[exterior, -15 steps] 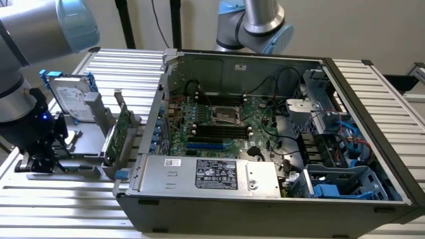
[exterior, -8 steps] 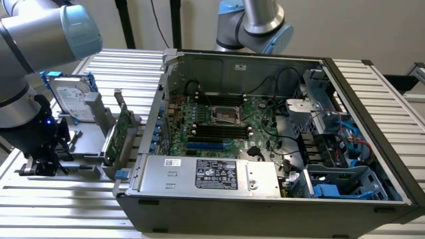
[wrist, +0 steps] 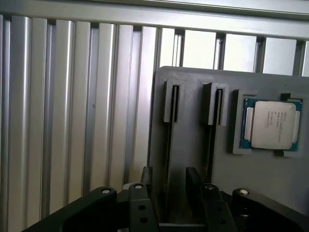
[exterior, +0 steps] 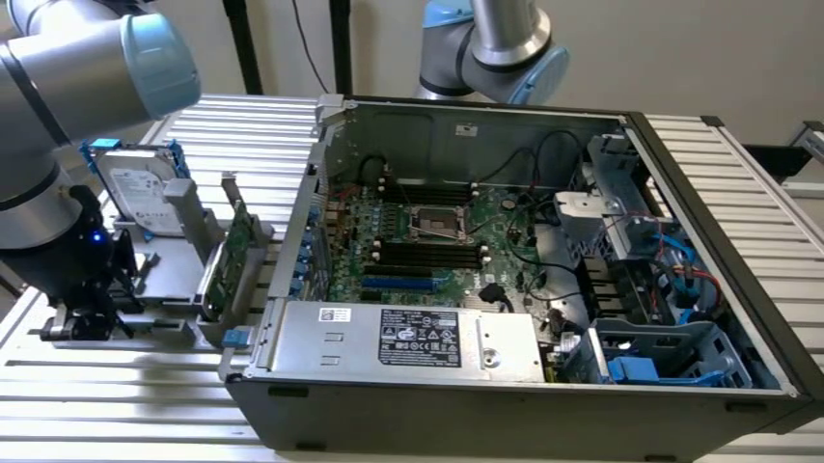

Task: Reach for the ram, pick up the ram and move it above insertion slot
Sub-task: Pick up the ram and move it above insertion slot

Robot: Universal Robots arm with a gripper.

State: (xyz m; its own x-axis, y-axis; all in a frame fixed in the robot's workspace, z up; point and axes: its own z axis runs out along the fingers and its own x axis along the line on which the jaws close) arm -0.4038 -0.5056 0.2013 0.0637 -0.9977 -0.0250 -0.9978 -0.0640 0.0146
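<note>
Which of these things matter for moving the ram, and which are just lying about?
Job: gripper, open astride a holder slot; motherboard memory slots.
Lying about: hard drive; green card with bracket; processor.

Case (exterior: 515, 415) on slatted table (exterior: 129, 386), motherboard (exterior: 425, 227) inside with power supply (exterior: 399, 338) in front of it; holder (exterior: 168, 280) on the exterior view's left of the case carries hard drive (exterior: 135, 188) and upright card (exterior: 230, 260), card nearer the case; gripper (wrist: 169, 175) straddles one of the holder's two slots, CPU (wrist: 270, 124) seated beside them.
</note>
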